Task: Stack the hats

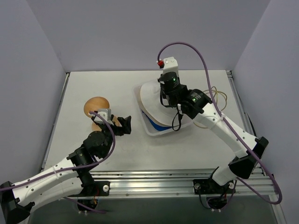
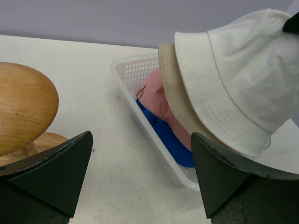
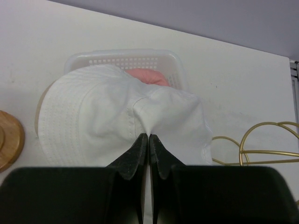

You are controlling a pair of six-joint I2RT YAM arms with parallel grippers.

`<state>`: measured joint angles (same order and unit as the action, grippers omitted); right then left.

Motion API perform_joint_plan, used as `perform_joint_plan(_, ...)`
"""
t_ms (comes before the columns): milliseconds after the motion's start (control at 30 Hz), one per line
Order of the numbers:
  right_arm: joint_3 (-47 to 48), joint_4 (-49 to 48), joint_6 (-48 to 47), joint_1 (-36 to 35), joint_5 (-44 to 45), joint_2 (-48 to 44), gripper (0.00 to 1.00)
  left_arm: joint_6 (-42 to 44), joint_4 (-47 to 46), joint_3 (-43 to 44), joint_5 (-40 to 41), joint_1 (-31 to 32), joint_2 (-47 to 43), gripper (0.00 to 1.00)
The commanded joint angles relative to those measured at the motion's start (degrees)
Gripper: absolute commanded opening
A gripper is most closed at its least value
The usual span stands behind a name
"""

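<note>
My right gripper (image 3: pixel 148 136) is shut on a pinch of the whitish hat (image 3: pixel 103 116), holding it over the clear basket (image 3: pixel 140 59). The whitish hat (image 2: pixel 233 79) hangs tilted, with the beige bucket hat (image 2: pixel 175 93) nested right behind it. The pink cap (image 2: pixel 156 100) and the bright blue cap (image 2: pixel 170 140) lie in the basket (image 2: pixel 140 70) under them. In the top view the whitish hat (image 1: pixel 152 100) covers most of the basket (image 1: pixel 156 129). My left gripper (image 1: pixel 125 125) is open and empty, left of the basket, pointing at it.
A smooth orange-brown wooden dome (image 1: pixel 96 106) on a round base stands left of the basket, just behind my left gripper. A gold wire stand (image 3: pixel 261 144) lies right of the basket. The table's back and side edges meet grey walls.
</note>
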<state>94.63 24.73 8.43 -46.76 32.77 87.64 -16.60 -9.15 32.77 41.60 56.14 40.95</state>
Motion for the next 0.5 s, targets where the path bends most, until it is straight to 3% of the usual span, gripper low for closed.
perform_joint_plan(0,0.0,-4.2,-1.7,1.4,-7.4,-0.2,0.0,-1.0,0.4,2.9,0.1,-0.5,1.1,0.95)
perform_joint_plan(100,2.4,-1.3,-1.1,0.8,-1.9,-3.1,0.0,-1.2,1.1,3.5,-0.1,-0.5,1.9,0.95)
perform_joint_plan(200,0.0,-6.7,-1.2,3.4,-10.6,-5.3,0.0,-1.2,1.0,3.3,-0.3,-0.6,1.6,0.95)
perform_joint_plan(300,1.7,-3.5,-0.8,3.8,-10.9,-3.2,0.0,-1.2,0.4,2.9,-0.6,-0.7,1.6,0.95)
perform_joint_plan(400,-1.6,-6.9,-0.8,4.4,-14.9,-4.1,0.0,-1.2,0.4,3.2,-1.0,-0.8,2.3,0.95)
perform_joint_plan(433,-0.9,-5.6,-0.7,4.5,-14.4,-3.2,0.0,-1.2,0.4,3.2,-1.0,-0.8,2.7,0.95)
perform_joint_plan(467,0.3,-4.1,0.0,3.6,-8.2,-2.1,0.0,-1.2,0.4,3.3,-1.0,-0.8,2.9,0.95)
